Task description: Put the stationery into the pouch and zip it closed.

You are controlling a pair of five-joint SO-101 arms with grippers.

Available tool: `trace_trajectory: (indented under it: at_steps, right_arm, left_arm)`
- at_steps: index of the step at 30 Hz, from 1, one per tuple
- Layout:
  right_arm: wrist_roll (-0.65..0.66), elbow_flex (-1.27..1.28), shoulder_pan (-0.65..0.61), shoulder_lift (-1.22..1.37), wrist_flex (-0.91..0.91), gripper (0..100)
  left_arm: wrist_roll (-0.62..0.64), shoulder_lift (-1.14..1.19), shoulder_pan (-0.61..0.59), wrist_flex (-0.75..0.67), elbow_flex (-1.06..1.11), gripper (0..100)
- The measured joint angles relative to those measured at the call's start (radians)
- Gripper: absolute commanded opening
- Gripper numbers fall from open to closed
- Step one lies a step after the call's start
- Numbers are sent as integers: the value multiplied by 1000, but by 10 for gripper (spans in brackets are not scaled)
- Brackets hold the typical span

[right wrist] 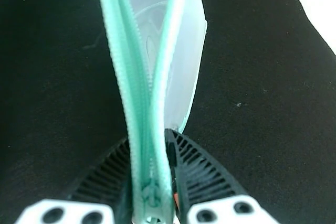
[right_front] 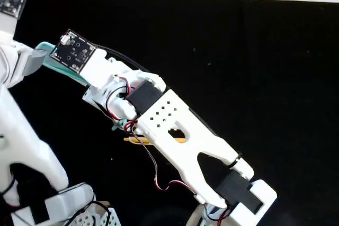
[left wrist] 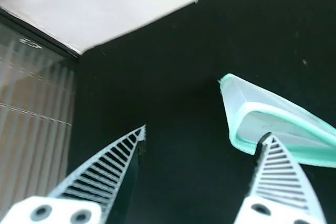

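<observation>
Our right hand [right wrist: 148, 139] is pinching the pouch [right wrist: 157, 51] at its zipper end, with the zipper edge up over the black worktop [right wrist: 262, 103]. The pouch looks light, soft and floppy, so we judge the stiffer zipper tape the safest hold. Farther off, our left hand [left wrist: 206, 132] is spread just beside the pouch's corner.

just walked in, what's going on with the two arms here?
The right gripper has its jaws shut on the zip edge of the pouch, near the far left of the table in the high view. The left gripper sits beside the pouch with jaws open, gripping nothing. What looks like a yellow pencil lies on the table under the right arm, outside the pouch, so packing isn't finished.
</observation>
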Motion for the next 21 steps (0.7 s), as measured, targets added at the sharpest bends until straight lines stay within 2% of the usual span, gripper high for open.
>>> trace_trajectory:
  at_steps: [6,17,21]
  right_arm:
    - [0,0,0,0,0,6]
    - [0,0,0,0,0,6]
    - [0,0,0,0,-2,6]
  left_arm:
    - [0,89,0,-78,0,337]
    - [0,167,5,-86,3,336]
    - [0,189,28,-87,2,254]
